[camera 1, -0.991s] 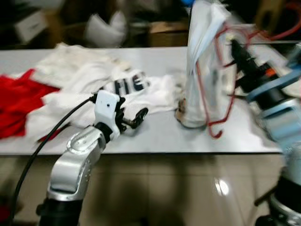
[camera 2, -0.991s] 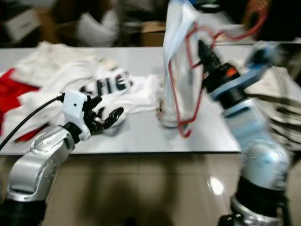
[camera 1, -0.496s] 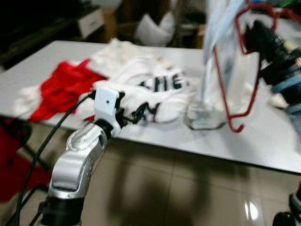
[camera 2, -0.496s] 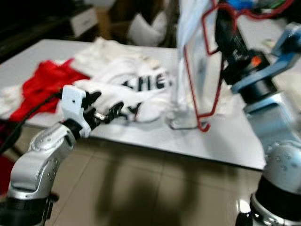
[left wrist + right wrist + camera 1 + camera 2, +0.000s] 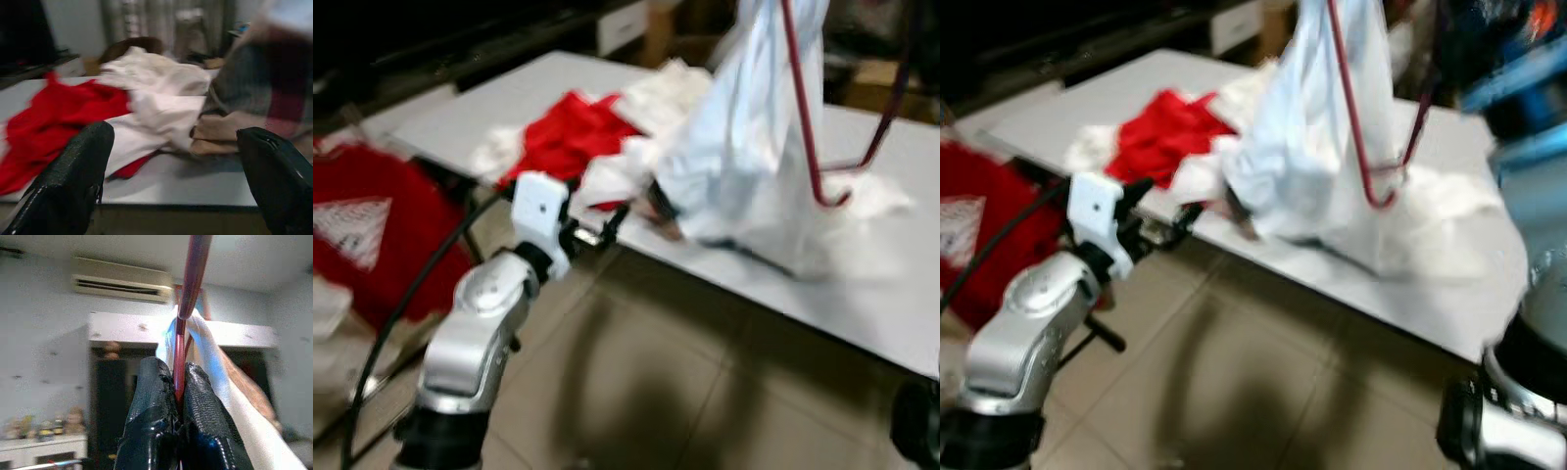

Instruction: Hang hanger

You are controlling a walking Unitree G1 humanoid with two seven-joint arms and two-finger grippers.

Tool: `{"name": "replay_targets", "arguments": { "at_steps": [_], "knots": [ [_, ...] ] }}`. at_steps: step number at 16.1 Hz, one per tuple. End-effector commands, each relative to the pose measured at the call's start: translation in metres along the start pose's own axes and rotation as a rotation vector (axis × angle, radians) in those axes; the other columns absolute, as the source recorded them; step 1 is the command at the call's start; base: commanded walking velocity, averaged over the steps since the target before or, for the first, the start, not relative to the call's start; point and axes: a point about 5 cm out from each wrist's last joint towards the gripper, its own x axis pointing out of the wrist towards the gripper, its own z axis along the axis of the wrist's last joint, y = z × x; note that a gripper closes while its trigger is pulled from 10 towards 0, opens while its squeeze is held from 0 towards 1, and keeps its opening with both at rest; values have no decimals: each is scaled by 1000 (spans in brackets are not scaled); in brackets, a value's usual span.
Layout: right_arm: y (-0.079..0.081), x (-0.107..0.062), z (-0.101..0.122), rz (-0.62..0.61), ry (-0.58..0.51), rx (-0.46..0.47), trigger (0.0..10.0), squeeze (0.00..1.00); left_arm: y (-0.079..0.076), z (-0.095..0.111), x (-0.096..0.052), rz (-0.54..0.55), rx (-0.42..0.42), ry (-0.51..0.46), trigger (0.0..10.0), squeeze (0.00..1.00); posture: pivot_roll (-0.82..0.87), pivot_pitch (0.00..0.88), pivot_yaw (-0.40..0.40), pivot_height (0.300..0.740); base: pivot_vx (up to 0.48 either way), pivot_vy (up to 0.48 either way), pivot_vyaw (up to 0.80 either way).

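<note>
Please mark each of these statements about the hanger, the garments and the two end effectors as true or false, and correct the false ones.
1. The right end effector is shut on the red hanger. True.
2. The left end effector holds a red garment. False: its fingers are open with nothing between them.
3. A white garment hangs on the hanger. True.
4. The red garment lies on the floor tiles. False: it lies on the white table.
</note>
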Motion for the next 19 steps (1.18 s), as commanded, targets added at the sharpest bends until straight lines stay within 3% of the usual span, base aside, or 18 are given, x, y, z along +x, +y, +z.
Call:
{"name": "replay_targets", "arguments": {
  "at_steps": [1, 6, 19],
  "knots": [
    [5, 5, 16, 34, -68, -24, 10000, 0, -1, 4, 2, 3, 4, -26, 10000, 898, -168, 0, 49, 740, 0, 0, 800],
    [9, 11, 16, 91, -71, 10, 10000, 0, -4, 5, -2, 14, -1, -38, 10000, 898, -154, 0, 26, 740, 0, 0, 800],
    [10, 12, 11, 92, -53, 26, 10000, 0, -2, 6, -2, 21, 1, -41, 10000, 898, -154, 0, 25, 740, 0, 0, 800]
  ]
}}
